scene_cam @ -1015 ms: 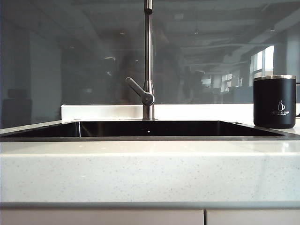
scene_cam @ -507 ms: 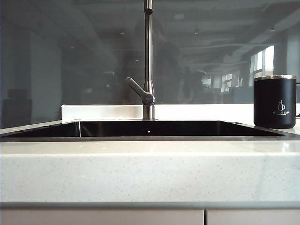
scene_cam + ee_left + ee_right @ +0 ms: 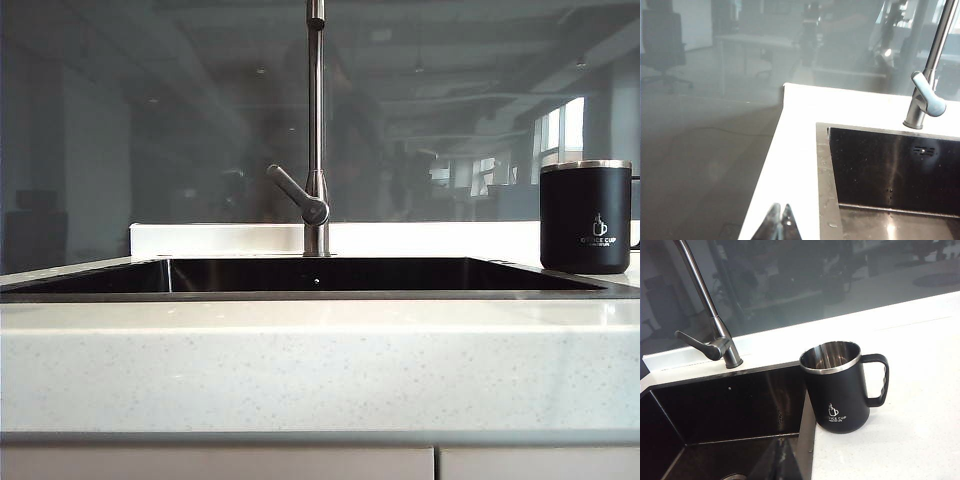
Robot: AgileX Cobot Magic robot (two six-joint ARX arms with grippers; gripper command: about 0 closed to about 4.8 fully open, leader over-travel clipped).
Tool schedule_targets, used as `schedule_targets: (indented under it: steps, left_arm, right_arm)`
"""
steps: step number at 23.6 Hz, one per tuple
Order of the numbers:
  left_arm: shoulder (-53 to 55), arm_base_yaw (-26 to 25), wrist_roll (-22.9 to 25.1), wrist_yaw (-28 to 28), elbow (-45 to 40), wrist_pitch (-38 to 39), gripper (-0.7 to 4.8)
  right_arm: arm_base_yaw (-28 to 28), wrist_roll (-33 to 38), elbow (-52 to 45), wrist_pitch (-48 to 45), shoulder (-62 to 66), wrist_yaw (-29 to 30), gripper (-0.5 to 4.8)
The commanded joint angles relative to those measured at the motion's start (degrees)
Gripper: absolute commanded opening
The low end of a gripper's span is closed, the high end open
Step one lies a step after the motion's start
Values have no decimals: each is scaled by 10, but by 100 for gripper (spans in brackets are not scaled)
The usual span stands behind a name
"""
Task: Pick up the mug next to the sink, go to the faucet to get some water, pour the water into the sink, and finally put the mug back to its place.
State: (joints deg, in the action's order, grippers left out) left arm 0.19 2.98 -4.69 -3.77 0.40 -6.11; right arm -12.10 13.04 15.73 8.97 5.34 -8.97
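White speckled stone forms the desk (image 3: 320,365), and the wide dark sink (image 3: 320,275) is set into it behind a thin metal rim. In the exterior view the faucet (image 3: 316,130) rises at twelve o'clock from the sink's far edge, a slim steel pipe with its lever (image 3: 297,194) pointing toward ten o'clock. No water runs from it.

The mug (image 3: 586,217) stands upright on the desk at three o'clock of the sink, just beside the rim, matte black with a silver lip and a small white cup logo. From the right wrist view its steel inside looks dry, and its handle (image 3: 878,380) points away from the sink.

Neither arm shows in the exterior view. The left pincer (image 3: 780,223) hangs over the desk strip beside the sink's end far from the mug, its tips pressed together and holding nothing. The right pincer (image 3: 785,460) sits above the sink's edge near the mug, apart from it, tips likewise closed and empty.
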Motion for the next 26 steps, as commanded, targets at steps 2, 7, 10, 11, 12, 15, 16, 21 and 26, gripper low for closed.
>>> schedule_targets:
  steps: [2,7,10,11,12,15,16,21,26]
  left_arm:
    - [0,-22,2,47,2,-12,-5]
    - [0,-37,25,64,2,-12,-5]
    - [0,-37,27,64,2,-12,-5]
    - [0,-37,27,64,2,-12,-5]
    - [0,-37,27,64,2,-12,-5]
    - [0,-37,26,64,2,-12,-5]
    - [0,-37,25,64,2,-12,-5]
    - [0,-37,26,64,2,-12,-5]
    - [0,-37,26,64,2,-12,-5]
  right_arm:
    - [0,0,1,-10,1,-1,-6]
    - [0,0,1,-10,1,-1,-5]
    - [0,0,1,-10,1,-1,-5]
    - [0,0,1,-10,1,-1,-6]
    - [0,0,1,-10,1,-1,-6]
    - [0,0,1,-10,1,-1,-6]
    - [0,0,1,-10,1,-1,-6]
    - [0,0,1,-10,1,-1,-5]
    - [0,0,1,-10,1,-1,-6]
